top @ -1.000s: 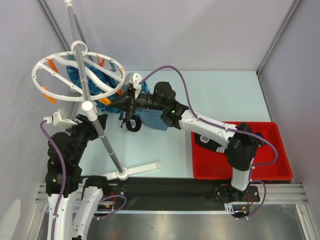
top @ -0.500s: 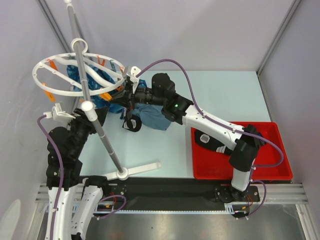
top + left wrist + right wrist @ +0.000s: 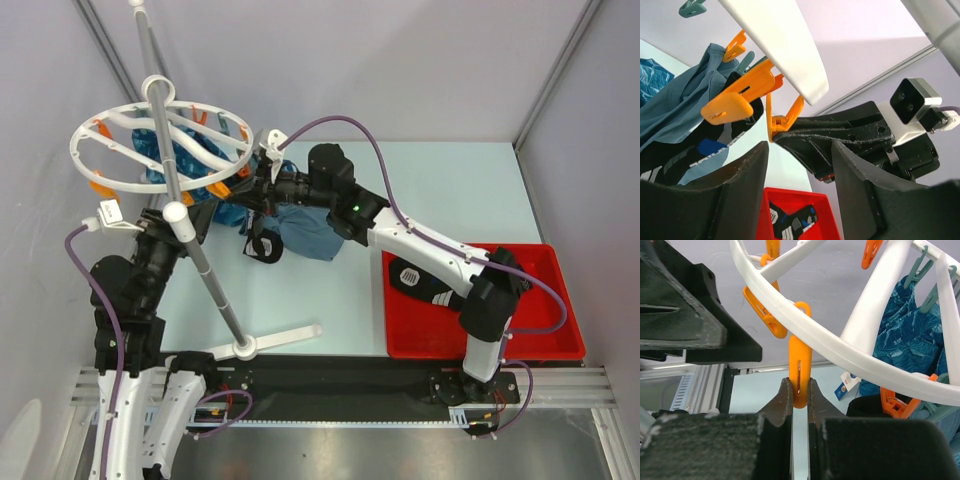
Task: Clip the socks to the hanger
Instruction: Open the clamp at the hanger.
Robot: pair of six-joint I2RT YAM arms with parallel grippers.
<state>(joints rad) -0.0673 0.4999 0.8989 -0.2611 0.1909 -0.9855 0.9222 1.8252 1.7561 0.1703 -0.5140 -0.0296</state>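
Note:
The white ring hanger (image 3: 100, 135) stands on a grey pole at the back left. My right gripper (image 3: 246, 190) is shut on an orange clip (image 3: 800, 371) hanging from the ring (image 3: 840, 347). My left gripper (image 3: 200, 213) is open and empty just left of it, under the ring; in its wrist view the gripper (image 3: 800, 185) points at that clip (image 3: 784, 121). One black sock (image 3: 263, 246) hangs below another orange clip (image 3: 735, 100) and also shows in the left wrist view (image 3: 695, 152). A second sock (image 3: 420, 280) lies in the red tray (image 3: 540, 330).
Blue patterned cloths (image 3: 185, 158) and a grey-blue cloth (image 3: 305, 232) hang from the ring. The pole (image 3: 205, 280) slants down to a white foot (image 3: 280, 340) near the front. The red tray sits at the right front. Grey walls close in on the left and back.
My right gripper has barely moved at the ring. My left arm has shifted up, and the ring has moved slightly.

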